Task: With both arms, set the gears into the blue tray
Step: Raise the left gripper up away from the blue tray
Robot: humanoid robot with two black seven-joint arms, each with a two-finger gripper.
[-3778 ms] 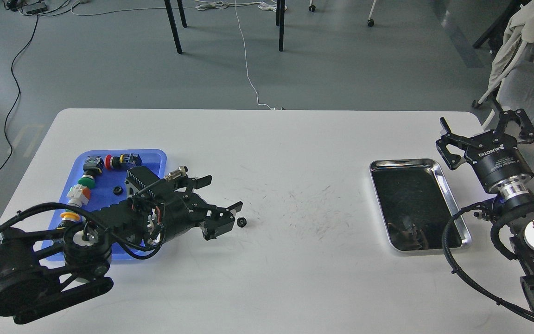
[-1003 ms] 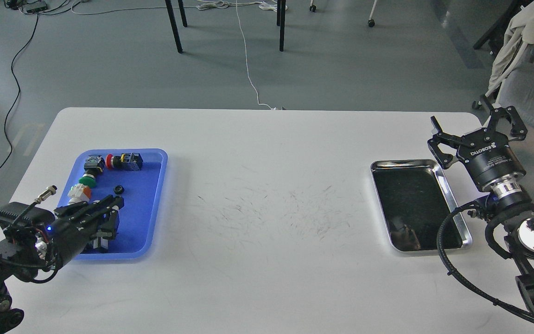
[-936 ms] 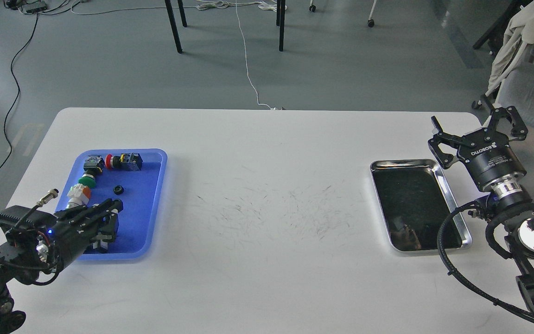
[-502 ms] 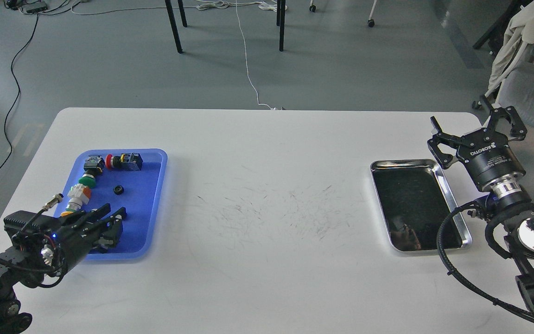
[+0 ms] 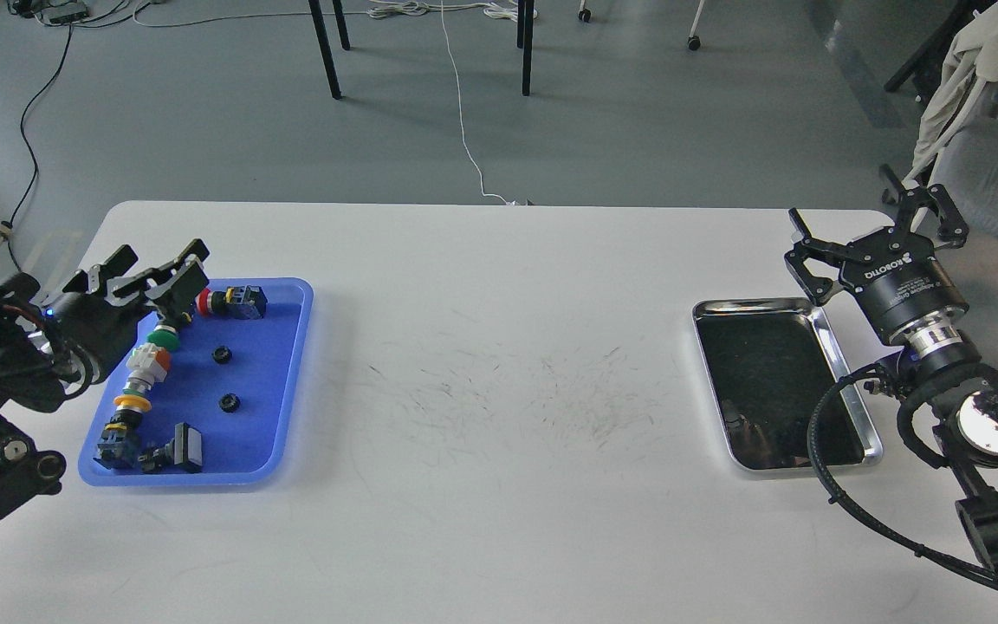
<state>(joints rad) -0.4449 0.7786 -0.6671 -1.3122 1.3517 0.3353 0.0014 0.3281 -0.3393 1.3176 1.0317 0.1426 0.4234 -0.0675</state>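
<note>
While both gears lie in blue tray — left gripper spread, empty.

A grey floor strewn with a white cable and black cables stretches beyond the white table, with dark chair legs at the far side and a grey chair behind the right claw.

Two small black toothed gears are lying flat inside the blue tray, apart from each other: one gear nearer the tray's middle, the other gear just below it. The shallow, bright blue, round-cornered tray is resting on the table's left side.
</note>
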